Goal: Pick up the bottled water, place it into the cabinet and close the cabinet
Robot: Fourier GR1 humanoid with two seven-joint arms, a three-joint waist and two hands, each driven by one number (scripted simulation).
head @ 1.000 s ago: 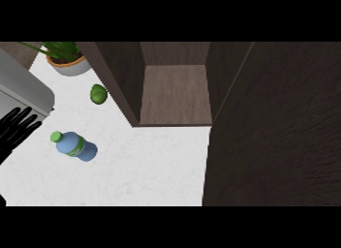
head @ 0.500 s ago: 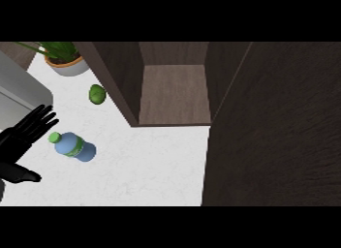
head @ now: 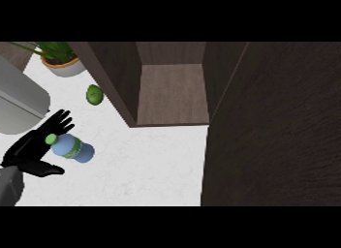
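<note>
Head view, steeply down onto white counter (head: 148, 167).
- Left hand (head: 29, 151) at lower left, grey forearm (head: 2, 186) entering from lower edge; fingers (head: 59, 122) straight and spread, thumb out toward right.
- Bottled water (head: 77, 150) standing upright just right of palm; green cap (head: 51, 139) overlaps hand; contact not discernible.
- Cabinet (head: 170, 94) open at top centre, dark wood.
- Cabinet door (head: 281, 126) fills right side.
- Green fruit (head: 95, 94) beside cabinet wall.
- Potted plant (head: 59, 60) at upper left.
- Grey appliance (head: 12, 104) at left edge.
</note>
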